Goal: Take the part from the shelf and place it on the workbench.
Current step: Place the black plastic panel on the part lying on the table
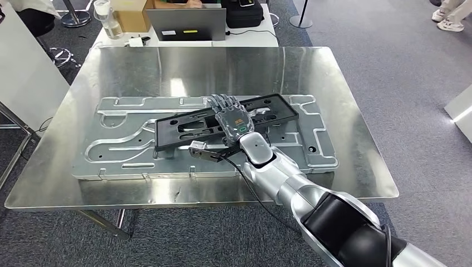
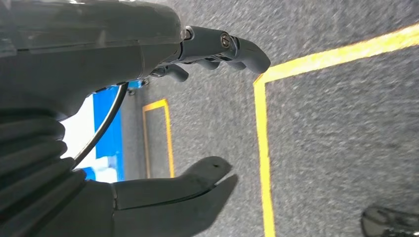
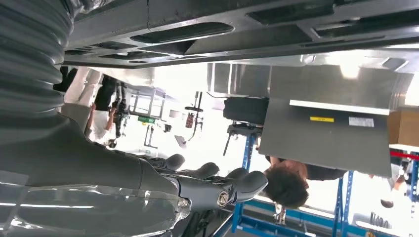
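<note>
On the shiny metal worktop (image 1: 345, 139), a large silver stamped panel (image 1: 128, 144) lies flat, and across it, slightly askew, sits the black part (image 1: 183, 128), a flat rectangular frame with cut-out openings. The right hand (image 1: 231, 117) reaches in from the near edge of the worktop and lies palm down over the middle of the part, its fingers (image 1: 222, 102) stretched forward over the frame's far rail. From above I cannot tell whether they clamp the frame or merely rest on it; the right wrist view shows the dark fingers (image 3: 232, 185) stretched out with a gap between them and the top side of the black part (image 3: 247, 24), so the hold is unclear.

Beyond the worktop stands a white table (image 1: 245, 39) carrying a grey laptop (image 1: 186, 25), a cardboard box (image 1: 131, 14), a clear cup (image 1: 108, 19) and a black bag (image 1: 245, 14). A person (image 3: 289, 182) sits behind the laptop.

Hanging over grey carpet (image 2: 336, 138) marked with yellow tape lines (image 2: 262, 148), the left hand (image 2: 148, 98) holds nothing, its thumb (image 2: 188, 180) and fingers (image 2: 232, 47) well apart.
</note>
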`<control>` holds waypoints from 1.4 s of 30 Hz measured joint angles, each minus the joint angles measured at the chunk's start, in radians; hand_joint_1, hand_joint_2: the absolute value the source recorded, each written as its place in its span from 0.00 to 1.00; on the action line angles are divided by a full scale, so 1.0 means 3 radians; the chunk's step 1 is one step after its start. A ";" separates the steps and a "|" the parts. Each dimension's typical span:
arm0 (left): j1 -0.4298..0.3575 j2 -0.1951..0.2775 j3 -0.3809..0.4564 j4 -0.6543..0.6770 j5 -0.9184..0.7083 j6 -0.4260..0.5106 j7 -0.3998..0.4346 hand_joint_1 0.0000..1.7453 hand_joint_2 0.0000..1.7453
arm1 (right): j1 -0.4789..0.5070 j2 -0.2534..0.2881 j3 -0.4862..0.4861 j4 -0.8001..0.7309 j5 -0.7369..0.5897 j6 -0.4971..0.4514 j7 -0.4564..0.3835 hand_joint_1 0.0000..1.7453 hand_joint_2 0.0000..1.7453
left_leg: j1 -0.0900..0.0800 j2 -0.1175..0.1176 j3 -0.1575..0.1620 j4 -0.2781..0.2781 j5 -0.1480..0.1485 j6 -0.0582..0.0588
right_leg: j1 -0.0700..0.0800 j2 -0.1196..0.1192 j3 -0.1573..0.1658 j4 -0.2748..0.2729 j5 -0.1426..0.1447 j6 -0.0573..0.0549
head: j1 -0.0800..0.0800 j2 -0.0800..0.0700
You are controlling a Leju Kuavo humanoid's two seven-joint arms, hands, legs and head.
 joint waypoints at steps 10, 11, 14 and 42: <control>0.0000 -0.0011 0.0080 0.0007 0.0071 -0.0078 -0.0050 0.00 0.00 | -0.0002 0.0172 0.0000 -0.0242 -0.0113 0.0018 -0.0231 0.00 1.00 | -0.0004 -0.0003 -0.0146 0.0372 -0.0289 -0.0145 | -0.0002 -0.0017 0.0311 -0.0766 0.0360 -0.0147 | -0.0003 0.0000; -0.0001 -0.0012 0.0086 0.0007 0.0072 -0.0078 -0.0052 0.00 0.00 | 0.0012 0.0201 0.0000 -0.0289 -0.0124 0.0038 -0.0241 0.00 1.00 | 0.0003 -0.0002 -0.0224 0.0595 -0.0427 -0.0160 | -0.0003 -0.0020 0.0292 -0.0765 0.0374 -0.0153 | -0.0003 0.0000; 0.0000 -0.0011 0.0100 0.0008 0.0074 -0.0077 -0.0054 0.00 0.00 | 0.0071 0.0240 0.0001 -0.0399 -0.0190 0.0056 -0.0297 0.00 1.00 | 0.0029 0.0000 -0.0280 0.0911 -0.0562 -0.0200 | -0.0010 -0.0039 0.0225 -0.0739 0.0407 -0.0134 | -0.0003 0.0000; 0.0016 -0.0044 0.0445 0.0010 0.0357 0.0029 -0.0088 0.00 0.00 | 0.1281 0.0283 0.0987 -0.2644 -0.1554 -0.0432 -0.0930 0.00 0.00 | 0.0033 -0.0004 -0.0324 0.0590 -0.0413 -0.0192 | 0.0010 -0.0053 0.0453 -0.0819 0.0259 -0.0188 | -0.0006 0.0000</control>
